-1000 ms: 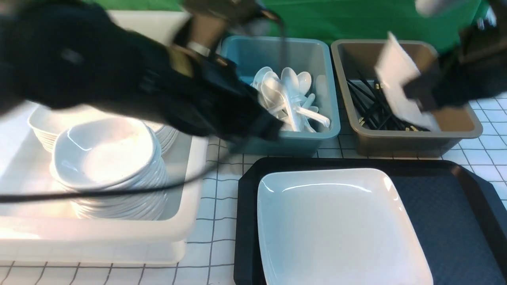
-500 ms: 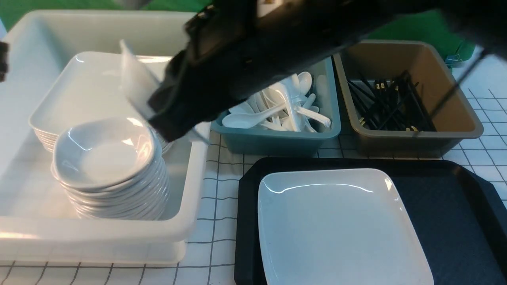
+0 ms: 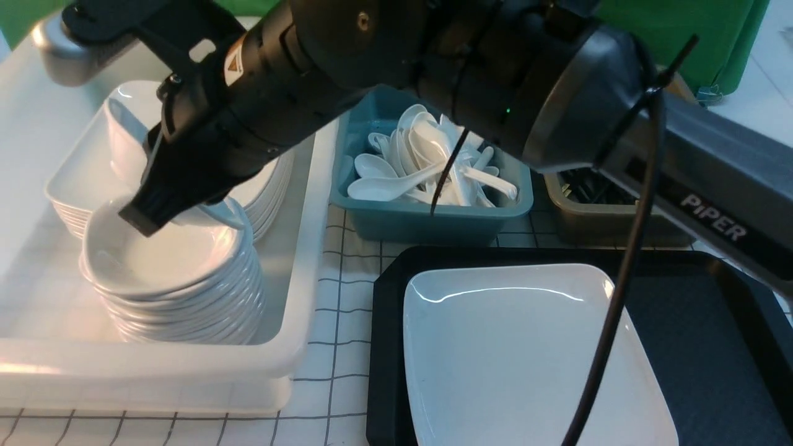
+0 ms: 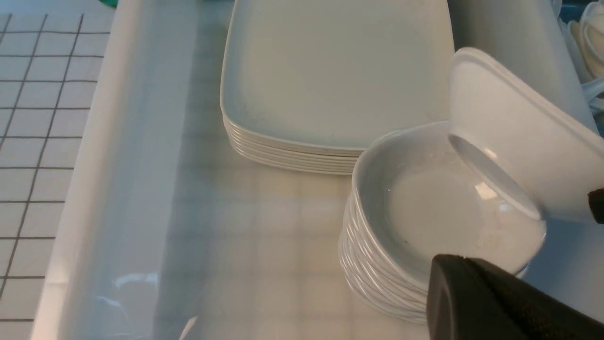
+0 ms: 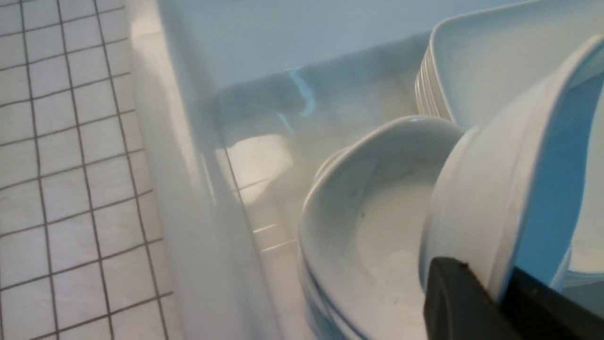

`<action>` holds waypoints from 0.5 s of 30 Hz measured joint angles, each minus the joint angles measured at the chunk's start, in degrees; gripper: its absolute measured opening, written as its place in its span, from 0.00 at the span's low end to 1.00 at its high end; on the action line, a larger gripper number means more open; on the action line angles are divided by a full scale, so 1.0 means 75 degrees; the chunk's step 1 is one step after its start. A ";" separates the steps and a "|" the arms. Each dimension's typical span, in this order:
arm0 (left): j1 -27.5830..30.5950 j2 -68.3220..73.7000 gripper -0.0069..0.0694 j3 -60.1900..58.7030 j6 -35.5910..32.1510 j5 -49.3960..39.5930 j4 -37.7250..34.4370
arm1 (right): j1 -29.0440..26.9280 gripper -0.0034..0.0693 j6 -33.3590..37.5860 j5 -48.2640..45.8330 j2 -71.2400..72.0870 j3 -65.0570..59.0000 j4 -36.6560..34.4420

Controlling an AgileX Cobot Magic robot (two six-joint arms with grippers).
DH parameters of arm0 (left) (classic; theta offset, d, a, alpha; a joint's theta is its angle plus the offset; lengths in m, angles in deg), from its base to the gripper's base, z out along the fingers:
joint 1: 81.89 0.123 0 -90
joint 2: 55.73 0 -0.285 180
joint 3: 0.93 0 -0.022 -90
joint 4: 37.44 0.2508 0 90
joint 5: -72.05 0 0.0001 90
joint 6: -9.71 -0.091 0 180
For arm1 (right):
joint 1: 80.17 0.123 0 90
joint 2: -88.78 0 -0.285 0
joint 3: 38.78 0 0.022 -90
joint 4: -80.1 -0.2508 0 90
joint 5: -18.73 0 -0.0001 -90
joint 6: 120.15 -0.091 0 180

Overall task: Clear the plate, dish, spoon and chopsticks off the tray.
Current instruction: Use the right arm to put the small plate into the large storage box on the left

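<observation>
From my station I see the right arm, with "PiPER" [image 3: 712, 218] in white letters on its grey link, reaching across the front view to the white bin [image 3: 297, 291] on the left. A small yellow warning sticker [image 3: 234, 59] sits nearer its wrist, but its print is too small for me to read.

The right gripper [image 3: 155, 210] is clamped on the rim of the dish [image 3: 127, 133], its fingers nearly together with only the rim between them. The dish hangs steeply tilted over the stack of dishes [image 3: 179, 297] in the near part of that bin. I cannot tell whether its lower edge touches the top dish. Behind the stack lies a pile of rectangular plates [image 4: 330, 71].

The left gripper [image 4: 453, 278] is fully closed. In its wrist view the black tip hovers by the stack of dishes, with the tilted dish just beside it.

The plate [image 3: 533, 353] lies flat on the left part of the tray [image 3: 700, 347], which sits on the checked tablecloth [image 3: 347, 310]. Beyond the tray, spoons [image 3: 427, 161] are heaped in the teal bin [image 3: 433, 223]. The chopsticks [image 3: 595, 186] show as dark sticks in the brown bin [image 3: 619, 226], mostly hidden by the arm. A black cable [image 3: 613, 310] hangs from the arm across the plate's right edge.
</observation>
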 joint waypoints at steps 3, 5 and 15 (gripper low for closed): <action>0.0000 0.0000 0.09 0.0000 0.0000 0.0000 -0.0030 | 0.0009 0.13 0.0000 -0.0010 -0.0098 0.0000 0.0086; 0.0000 0.0000 0.09 0.0000 -0.0009 0.0000 -0.0067 | 0.0023 0.17 0.0000 -0.0003 -0.0098 0.0005 0.0101; 0.0000 0.0000 0.09 0.0000 -0.0275 0.0000 -0.0372 | 0.0030 0.58 -0.0187 -0.0110 -0.0098 0.0032 0.0118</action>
